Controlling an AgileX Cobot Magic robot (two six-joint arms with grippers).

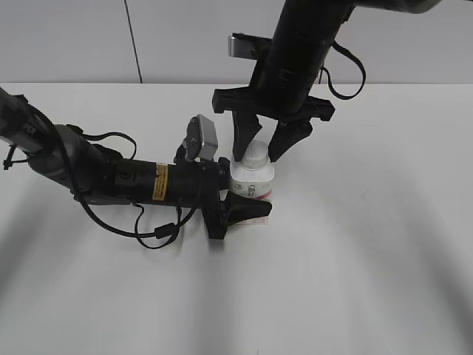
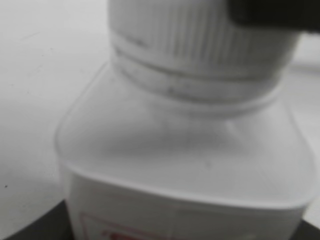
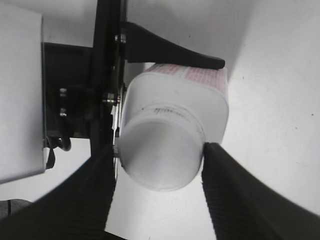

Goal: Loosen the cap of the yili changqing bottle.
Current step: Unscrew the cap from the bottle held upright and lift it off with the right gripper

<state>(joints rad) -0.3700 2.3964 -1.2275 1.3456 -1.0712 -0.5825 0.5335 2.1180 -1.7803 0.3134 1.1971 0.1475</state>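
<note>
The yili changqing bottle [image 1: 253,179] stands upright on the table, white with a red-pink label low on its body. My left gripper [image 1: 251,195] reaches in from the left, lying low, and is shut on the bottle's body; the left wrist view shows the bottle [image 2: 185,165] very close and the ribbed cap [image 2: 200,40] above it. My right gripper [image 1: 260,154] comes down from above and straddles the cap [image 1: 255,152]. In the right wrist view the cap [image 3: 160,155] lies between the ribbed fingers [image 3: 235,190]; one finger touches its edge and a thin gap shows on the other side.
The white table [image 1: 369,251] carries nothing else in view. The left arm and its looping cable [image 1: 159,233] lie across the left half of the table. The left arm's wrist camera box [image 1: 203,138] sits just left of the bottle.
</note>
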